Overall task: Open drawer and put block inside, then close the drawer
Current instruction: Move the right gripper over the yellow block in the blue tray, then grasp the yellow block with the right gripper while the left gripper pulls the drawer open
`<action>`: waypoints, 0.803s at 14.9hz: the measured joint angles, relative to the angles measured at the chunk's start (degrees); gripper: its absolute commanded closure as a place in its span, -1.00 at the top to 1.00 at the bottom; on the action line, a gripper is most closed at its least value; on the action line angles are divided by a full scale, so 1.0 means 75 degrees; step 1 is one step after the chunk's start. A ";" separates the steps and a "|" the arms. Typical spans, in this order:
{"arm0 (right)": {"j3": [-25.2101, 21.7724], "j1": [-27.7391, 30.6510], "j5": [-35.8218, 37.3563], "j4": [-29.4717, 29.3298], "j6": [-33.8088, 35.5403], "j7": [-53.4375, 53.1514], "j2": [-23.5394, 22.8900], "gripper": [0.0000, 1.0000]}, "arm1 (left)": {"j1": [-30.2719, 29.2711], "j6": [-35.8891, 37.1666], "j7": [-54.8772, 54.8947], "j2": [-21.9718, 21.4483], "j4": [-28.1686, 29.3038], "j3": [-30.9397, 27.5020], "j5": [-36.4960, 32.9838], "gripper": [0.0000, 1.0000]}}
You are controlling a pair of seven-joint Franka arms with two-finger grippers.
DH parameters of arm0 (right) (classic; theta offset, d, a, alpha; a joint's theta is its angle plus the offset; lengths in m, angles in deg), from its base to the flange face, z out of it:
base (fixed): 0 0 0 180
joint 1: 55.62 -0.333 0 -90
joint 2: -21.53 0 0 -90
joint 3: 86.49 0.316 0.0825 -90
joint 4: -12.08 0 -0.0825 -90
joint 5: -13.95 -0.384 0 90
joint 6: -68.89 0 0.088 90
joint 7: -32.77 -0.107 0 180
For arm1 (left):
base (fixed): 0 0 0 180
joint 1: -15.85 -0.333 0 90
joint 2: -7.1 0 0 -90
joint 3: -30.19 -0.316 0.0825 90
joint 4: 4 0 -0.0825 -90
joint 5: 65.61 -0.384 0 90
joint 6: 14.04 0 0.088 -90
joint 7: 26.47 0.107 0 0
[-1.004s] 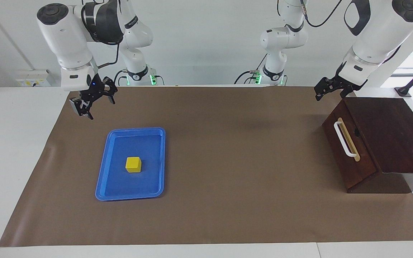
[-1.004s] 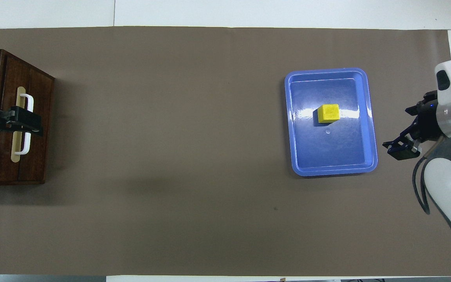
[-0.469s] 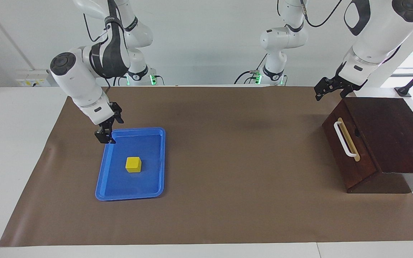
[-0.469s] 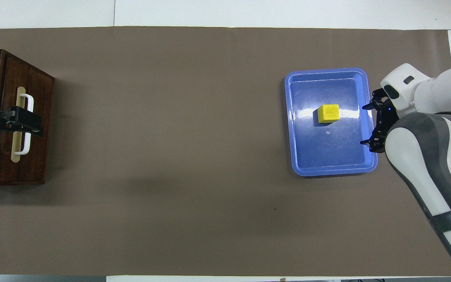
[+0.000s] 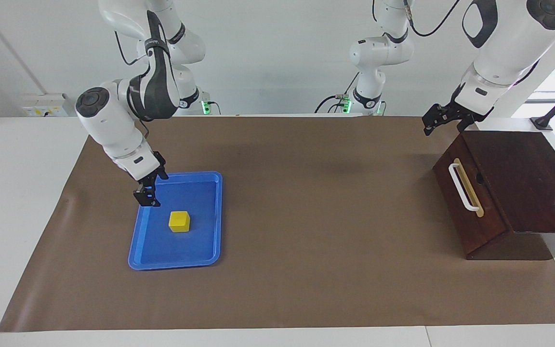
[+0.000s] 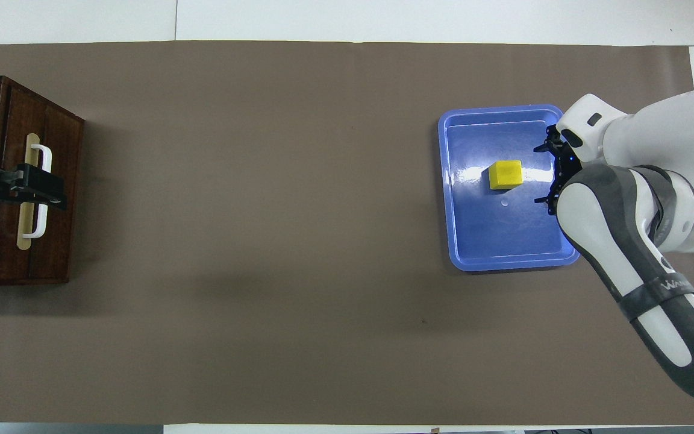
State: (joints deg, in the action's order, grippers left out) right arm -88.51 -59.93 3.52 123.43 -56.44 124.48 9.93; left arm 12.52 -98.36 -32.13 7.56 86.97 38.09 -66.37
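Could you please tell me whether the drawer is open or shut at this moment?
Shut. The drawer front sits flush with its dark wooden box, no light interior shows, and the left gripper hangs above it.

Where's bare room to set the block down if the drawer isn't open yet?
The brown mat between the tray and the drawer is bare, widest in the middle. Another bare band runs along the mat's edge farthest from the robots. Crowded: the tray, where the right gripper hangs beside the block, and the drawer's front, with the left gripper above its handle.
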 measured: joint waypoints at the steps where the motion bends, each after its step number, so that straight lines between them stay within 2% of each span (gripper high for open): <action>1: 0.0000 0.0000 -0.0136 0.0000 -0.0101 0.0139 -0.0168 1.00 | 0.0001 -0.0069 -0.0004 -0.0001 0.0021 0.0001 0.0000 1.00; 4: -0.0004 0.0012 -0.0339 -0.0025 -0.0248 0.0495 -0.0513 1.00 | 0.0007 -0.0888 -0.0013 -0.0034 0.0324 0.0011 -0.0067 1.00; 9: -0.0029 0.0113 -0.0838 -0.0038 -0.0382 0.1274 -0.0865 1.00 | 0.0064 -0.2386 -0.0148 -0.0228 0.1511 0.0069 -0.1160 1.00; 12: -0.0030 0.0161 -0.0970 -0.0035 -0.0381 0.1569 -0.0917 1.00 | 0.0551 -0.2995 -0.0218 -0.0028 0.1961 0.0100 -0.2546 1.00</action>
State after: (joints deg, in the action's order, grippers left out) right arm -88.74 -58.72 -3.75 123.16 -59.30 136.24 3.05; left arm 16.65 -120.82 -33.76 7.35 101.68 38.84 -85.46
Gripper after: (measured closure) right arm 0.000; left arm 0.000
